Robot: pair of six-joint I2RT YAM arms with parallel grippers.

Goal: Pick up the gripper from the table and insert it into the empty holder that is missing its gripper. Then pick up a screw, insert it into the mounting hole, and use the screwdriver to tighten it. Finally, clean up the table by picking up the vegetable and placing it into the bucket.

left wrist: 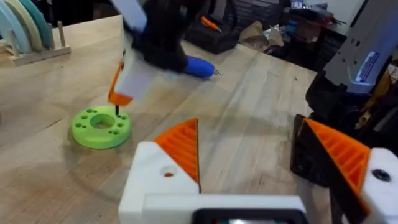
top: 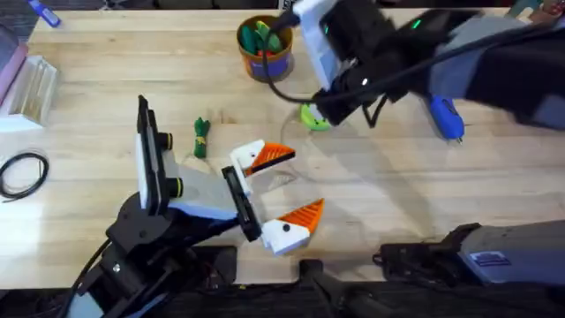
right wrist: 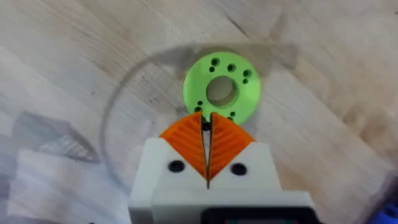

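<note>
Right gripper (right wrist: 207, 127) pinching a small dark screw (right wrist: 205, 126) above the green disc (right wrist: 222, 91).
Left gripper (top: 284, 190) spread wide, both orange tips fitted; screwdriver (top: 444, 117) flat on the table (top: 424, 203); vegetable (top: 201, 137) beside the left arm; bucket (top: 265, 49) at the far edge.

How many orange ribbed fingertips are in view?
4. Two orange ribbed plastic fingertips sit spread apart on the left end effector; two press together on the right end effector, pinching a small dark screw above the bright-green round disc. Others may be hidden.
</note>
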